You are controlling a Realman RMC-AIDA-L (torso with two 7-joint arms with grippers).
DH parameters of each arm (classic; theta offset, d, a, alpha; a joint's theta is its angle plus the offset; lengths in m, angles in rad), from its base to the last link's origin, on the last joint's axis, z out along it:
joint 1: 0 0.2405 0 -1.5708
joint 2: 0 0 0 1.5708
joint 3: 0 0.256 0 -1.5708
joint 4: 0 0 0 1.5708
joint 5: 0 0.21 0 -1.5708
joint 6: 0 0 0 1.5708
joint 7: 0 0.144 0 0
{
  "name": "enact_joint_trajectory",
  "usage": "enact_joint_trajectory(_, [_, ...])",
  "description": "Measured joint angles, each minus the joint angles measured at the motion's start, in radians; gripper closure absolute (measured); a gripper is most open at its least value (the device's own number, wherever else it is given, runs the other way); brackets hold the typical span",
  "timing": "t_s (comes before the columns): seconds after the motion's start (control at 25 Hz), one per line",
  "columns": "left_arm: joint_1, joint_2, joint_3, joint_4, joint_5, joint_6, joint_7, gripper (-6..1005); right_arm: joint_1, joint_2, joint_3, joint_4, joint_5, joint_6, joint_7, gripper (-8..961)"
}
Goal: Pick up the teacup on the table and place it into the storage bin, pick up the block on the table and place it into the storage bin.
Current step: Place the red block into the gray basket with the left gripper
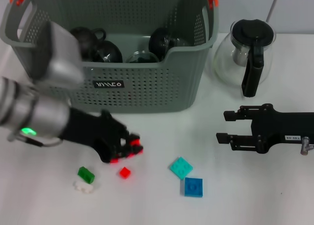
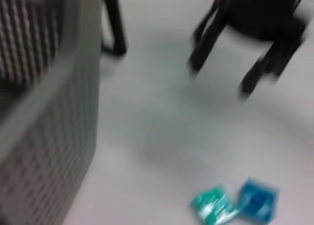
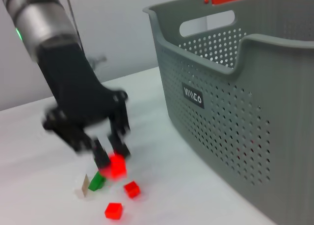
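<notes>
Reaching in from the robot's left in the head view, the left gripper (image 1: 128, 149) hangs low over the white table (image 1: 157, 200) just in front of the large grey perforated plastic storage bin (image 1: 147, 85), its black fingers clenched on a small red block (image 1: 136, 144). A second small red block (image 1: 124, 172) lies loose on the table just below it, with a small green block (image 1: 86, 174) and a small white block (image 1: 83, 187) touching each other further to the left. A teal square plate block (image 1: 181, 167) and a blue square plate block (image 1: 193, 187) lie side by side nearer the middle. Dark round teacups (image 1: 105, 49) sit inside the bin. A glass pot with a black lid and handle (image 1: 248, 53) stands to the right of the bin. The right gripper (image 1: 225, 127) rests apart on the right, its two black fingers spread wide with nothing between them.

The left wrist view, heavily blurred, shows the bin's wall, the teal and blue plates together, and the right gripper's dark fingers beyond.

The right wrist view shows the left gripper grasping the red block just above the table, two more red blocks (image 3: 131, 189) lying near it, the green and white blocks beside them, and the bin's labelled wall close by.
</notes>
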Motion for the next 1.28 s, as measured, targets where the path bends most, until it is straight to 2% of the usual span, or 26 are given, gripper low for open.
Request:
enact_joint_trajectory(0.2, [-0.053,0.019,-0.254,-0.048,-0.206,0.224,0.019,813,0.002,0.0,-0.001,0.0,0.0,-0.002,-0.001,270])
enact_joint_trajectory(0.28, [-0.08,0.027,-0.334,-0.064,-0.29,0.235,-0.011,813,0.003,0.0,-0.001,0.0,0.0,-0.002,-0.001,270])
enact_joint_trajectory(0.36, [-0.102,0.028,-0.357,-0.094,-0.328,0.163,-0.061,813,0.004,0.0,-0.002,0.0,0.0,-0.002,0.0,270])
enact_joint_trajectory(0.48, [-0.137,0.023,-0.339,-0.121,-0.325,-0.014,-0.13,812,0.006,0.0,-0.002,0.0,0.0,-0.006,0.0,269])
enact_joint_trajectory(0.6, [-0.175,0.021,-0.291,-0.096,-0.279,-0.201,-0.161,812,0.008,0.004,-0.002,0.0,0.0,-0.01,0.0,269])
enact_joint_trajectory(0.76, [-0.252,0.046,-0.199,0.036,-0.09,-0.377,-0.202,811,0.008,0.006,-0.002,0.0,0.0,-0.011,0.0,270])
enact_joint_trajectory(0.84, [-0.288,0.052,-0.176,0.1,0.007,-0.428,-0.233,811,0.008,0.006,-0.001,0.0,0.0,-0.011,0.0,270])
enact_joint_trajectory(1.0, [-0.346,0.044,-0.159,0.189,0.187,-0.502,-0.3,811,0.008,0.006,0.0,0.0,0.001,-0.011,0.0,270])
enact_joint_trajectory(1.28, [-0.424,0.053,-0.137,0.287,0.363,-0.495,-0.443,810,0.008,0.006,0.0,0.0,0.002,-0.011,-0.001,269])
